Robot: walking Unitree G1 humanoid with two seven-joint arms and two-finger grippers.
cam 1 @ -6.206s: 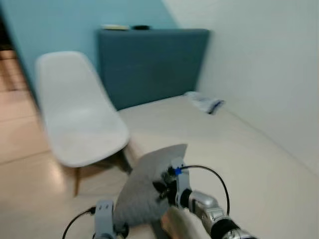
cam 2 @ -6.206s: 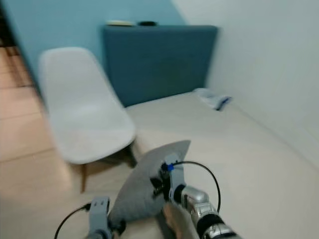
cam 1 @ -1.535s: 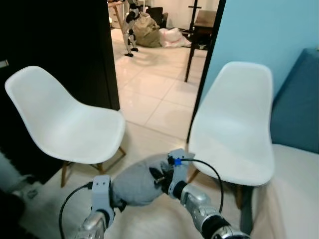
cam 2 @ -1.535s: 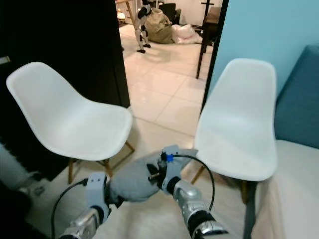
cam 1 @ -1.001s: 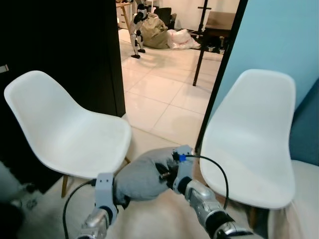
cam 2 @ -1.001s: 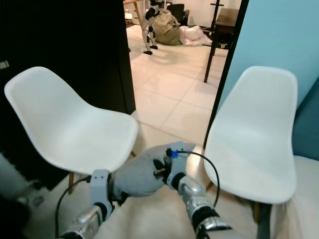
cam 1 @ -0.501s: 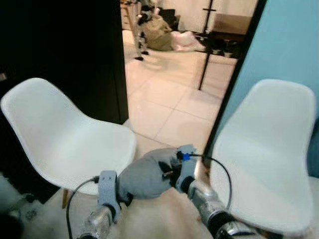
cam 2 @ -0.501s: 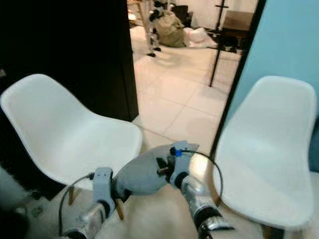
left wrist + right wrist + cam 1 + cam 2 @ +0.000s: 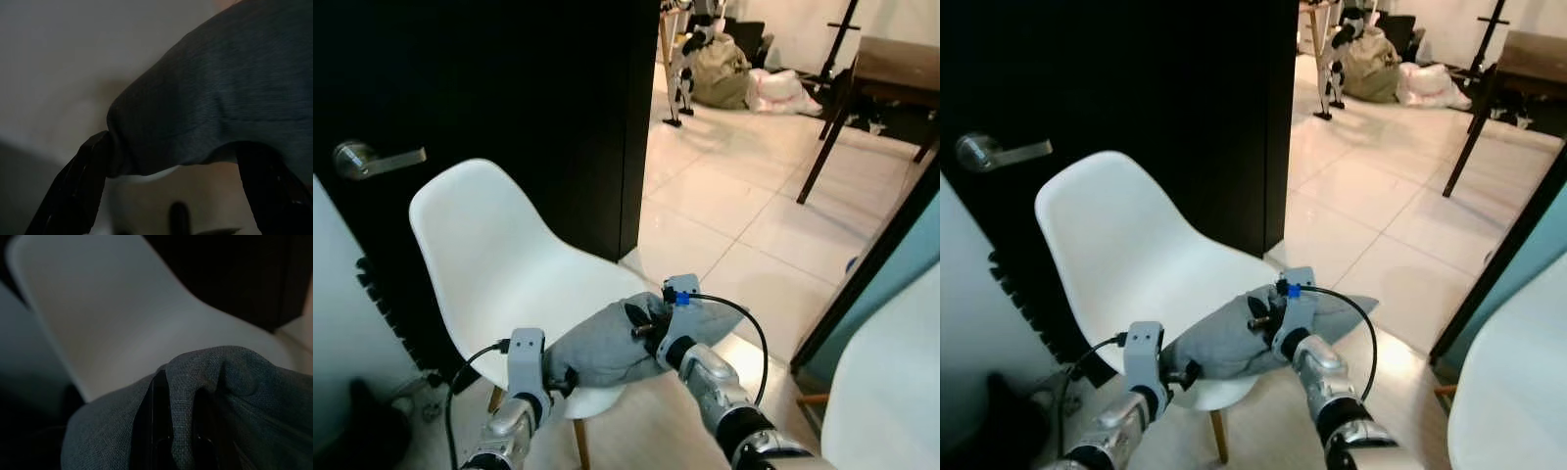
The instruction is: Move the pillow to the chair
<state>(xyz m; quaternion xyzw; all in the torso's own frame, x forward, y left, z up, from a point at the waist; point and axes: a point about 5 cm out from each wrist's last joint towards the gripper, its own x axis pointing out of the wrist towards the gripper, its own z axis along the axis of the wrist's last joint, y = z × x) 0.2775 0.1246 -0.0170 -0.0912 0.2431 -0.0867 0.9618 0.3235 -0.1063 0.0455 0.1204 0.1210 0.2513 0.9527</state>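
Pale floor tiles run back through a doorway beside the black door with its metal lever handle, and far off we see a dark wooden table and some bags on the floor. Nearest us stands the white chair, its shell seat facing us, and the edge of a second white chair shows at our right. We hold the grey pillow between both arms, just over the front edge of the white chair's seat; whether it touches the seat we cannot tell. Our left claw is clamped on the pillow's near left corner, the fabric pinched between its fingers. Our right claw is clamped on the pillow's upper right part, the cloth bunched around its black fingers.
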